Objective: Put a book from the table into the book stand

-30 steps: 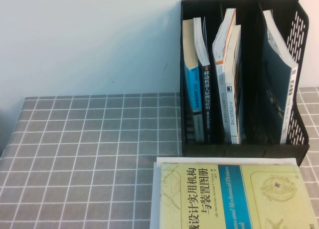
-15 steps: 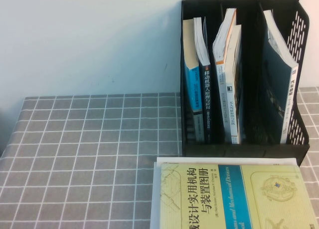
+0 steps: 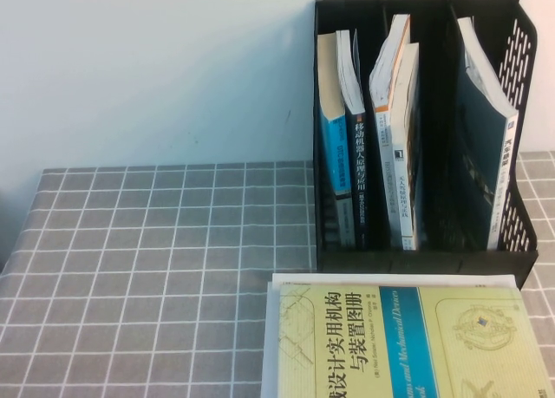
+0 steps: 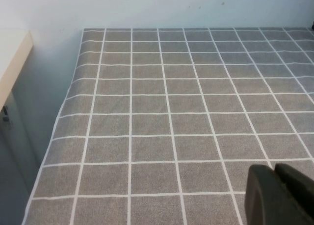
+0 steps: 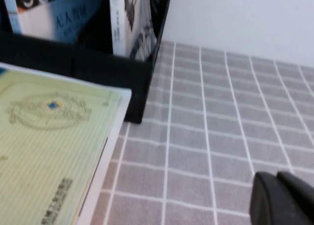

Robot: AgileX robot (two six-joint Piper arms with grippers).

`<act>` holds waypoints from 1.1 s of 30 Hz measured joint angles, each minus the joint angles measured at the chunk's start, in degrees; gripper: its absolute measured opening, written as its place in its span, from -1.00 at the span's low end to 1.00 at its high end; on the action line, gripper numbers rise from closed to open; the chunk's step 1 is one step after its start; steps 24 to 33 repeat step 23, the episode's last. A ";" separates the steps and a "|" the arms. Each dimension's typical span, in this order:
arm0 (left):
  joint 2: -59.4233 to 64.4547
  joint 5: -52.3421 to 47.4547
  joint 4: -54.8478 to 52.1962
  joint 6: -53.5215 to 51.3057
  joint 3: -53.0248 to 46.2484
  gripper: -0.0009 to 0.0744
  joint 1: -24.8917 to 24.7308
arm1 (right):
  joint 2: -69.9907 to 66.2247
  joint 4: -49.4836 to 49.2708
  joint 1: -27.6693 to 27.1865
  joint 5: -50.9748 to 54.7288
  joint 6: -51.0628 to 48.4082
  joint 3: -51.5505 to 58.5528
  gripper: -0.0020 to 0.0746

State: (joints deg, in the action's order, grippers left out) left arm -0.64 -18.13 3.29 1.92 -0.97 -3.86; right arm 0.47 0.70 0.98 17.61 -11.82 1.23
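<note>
Change: nothing has moved against the two earlier high-view shots; books, rack and cloth lie the same. Judgement: the right arm is moving, and the task looks done rather than pending.
Table [image 3: 156, 268]: flat, covered in grey woven cloth with a white grid; matte, slightly fuzzy.
Book stand [image 3: 524, 112]: black rigid plastic, three upright compartments, slotted side wall; it stands at the far right of the table against the wall.
Yellow-green book [image 3: 451, 346]: pale, with a blue band; it lies flat in front of the stand on a white layer that shows along its edges.
The book [image 3: 481, 129]: large paperback with a dark cover face and a white spine. It leans in the stand's right-hand compartment, alone there. Identity judged from the white and dark cover, not confirmed.
Left gripper [image 4: 274, 172]: out of the high view; it hangs over bare cloth. Only a thin seam separates its black fingers, and it grips nothing.
Right gripper [image 5: 277, 176]: over cloth near the stand's outer corner; its fingers are likewise together and empty.
</note>
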 joint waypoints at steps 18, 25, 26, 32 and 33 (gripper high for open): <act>-0.10 0.00 0.00 0.00 0.00 -0.97 0.00 | 0.26 -0.12 -0.82 2.99 0.52 0.05 -0.95; -0.10 0.00 0.00 0.00 0.00 -0.97 0.00 | 0.26 -0.12 -0.82 3.09 0.52 0.05 -0.95; -0.10 0.00 0.00 0.00 0.00 -0.97 0.00 | 0.26 -0.12 -0.82 3.09 0.52 0.05 -0.95; -0.10 0.00 0.00 0.00 0.00 -0.97 0.00 | 0.26 -0.12 -0.82 3.09 0.52 0.05 -0.95; -0.10 0.00 0.00 0.00 0.00 -0.97 0.00 | 0.26 -0.12 -0.82 3.09 0.52 0.05 -0.95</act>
